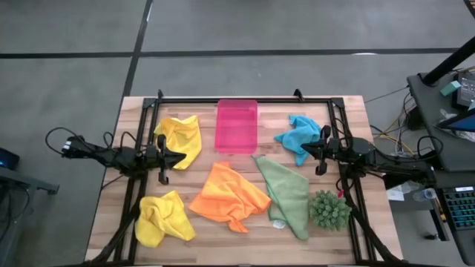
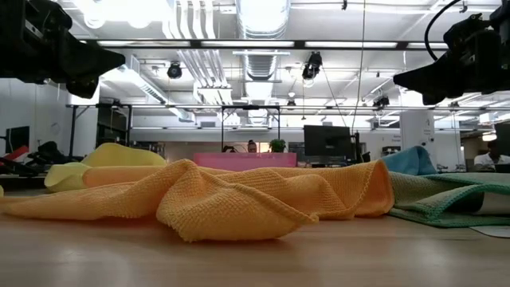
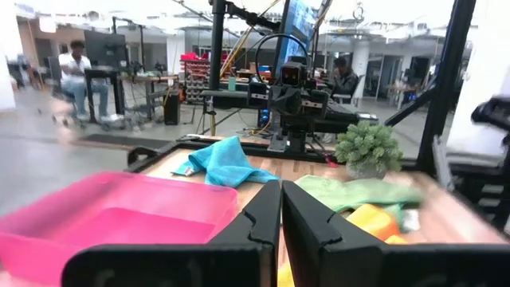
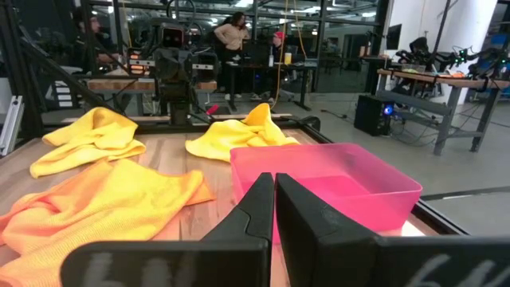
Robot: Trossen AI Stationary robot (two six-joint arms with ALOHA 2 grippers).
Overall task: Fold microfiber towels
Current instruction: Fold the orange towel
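Covering a wooden table (image 1: 111, 189), crumpled towels (image 1: 228, 194) face a busy workshop.

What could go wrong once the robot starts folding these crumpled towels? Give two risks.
1. The orange towel and green towel lie edge to edge near the table's middle; pulling one may drag the other along.
2. The plant stands right beside the green towel, so spreading that towel flat could snag or tip it.
Both grippers, left and right, are shut and hold nothing.
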